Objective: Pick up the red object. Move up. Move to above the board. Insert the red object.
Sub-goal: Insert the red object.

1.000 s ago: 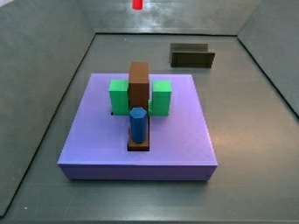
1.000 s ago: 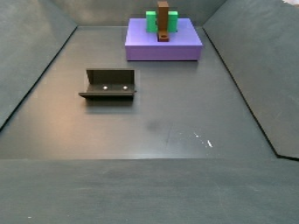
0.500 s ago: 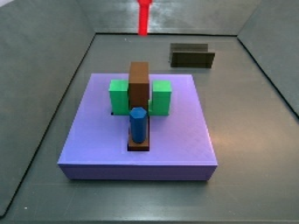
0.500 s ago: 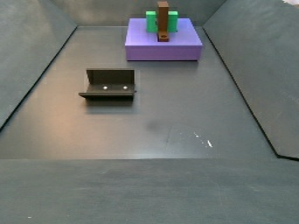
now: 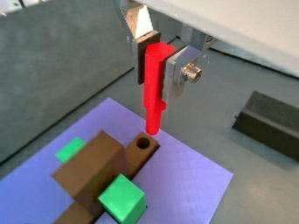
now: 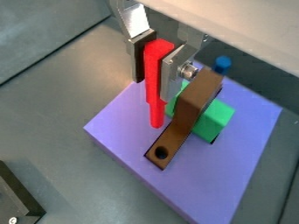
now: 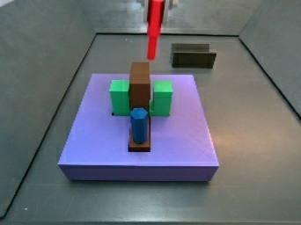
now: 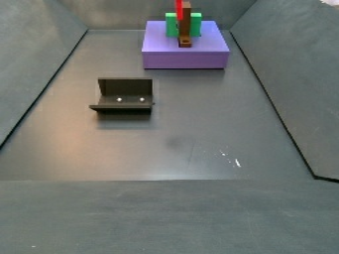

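The tool (image 5: 153, 63) hangs above the purple board (image 5: 187, 171), its flat silver fingers (image 5: 183, 72) clamped on the upper part of the red rod (image 5: 153, 92). In both wrist views the rod hangs upright between the plates, its lower end free in the air, close above the open round hole (image 5: 143, 144) at the end of the brown block (image 5: 100, 166); it has not entered the hole. In the wrist view (image 6: 156, 87) the rod's tip lies near the same hole (image 6: 159, 155) in the brown bar.

In a side view the red rod (image 7: 154, 26) shows at the top of the picture, above the far end of the brown block (image 7: 140, 83), with only a bit of the tool (image 7: 165, 4) in sight. Green blocks (image 7: 163, 97) flank the brown block on both sides, and a blue peg (image 7: 139, 125) stands upright in its near end. The board (image 7: 94, 145) lies on the grey surface (image 7: 259, 167).

The fixture (image 7: 193, 56) stands on the surface behind the board, well apart from it. In a side view the fixture (image 8: 123, 95) sits toward the surface's left edge and the board (image 8: 185, 55) at its far edge, with the rod (image 8: 180, 10) above it.
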Available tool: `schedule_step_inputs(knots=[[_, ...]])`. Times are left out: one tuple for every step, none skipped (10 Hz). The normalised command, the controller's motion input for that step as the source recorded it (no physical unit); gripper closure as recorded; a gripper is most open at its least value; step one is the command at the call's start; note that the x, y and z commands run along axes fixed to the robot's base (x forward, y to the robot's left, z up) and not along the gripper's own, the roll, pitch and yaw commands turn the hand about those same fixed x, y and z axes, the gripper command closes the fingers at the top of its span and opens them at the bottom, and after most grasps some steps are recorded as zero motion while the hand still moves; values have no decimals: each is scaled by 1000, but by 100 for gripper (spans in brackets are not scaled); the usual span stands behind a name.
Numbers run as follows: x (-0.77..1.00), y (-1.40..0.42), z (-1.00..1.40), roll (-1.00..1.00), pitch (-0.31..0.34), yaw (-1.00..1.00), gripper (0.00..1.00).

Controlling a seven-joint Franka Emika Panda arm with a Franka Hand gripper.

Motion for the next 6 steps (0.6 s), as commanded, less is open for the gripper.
schedule_step_inputs(knots=[[0,163,-486,0,0,-166,100],[-106,109,-291,-60,-11,-149,100],[-109,71,-117,-101,-39,-111,100],[-157,54,-51,-116,-83,-60,100],[-203,54,-66,-116,-111,-74,100],[-217,60,-134,-113,-150,-91,100]])
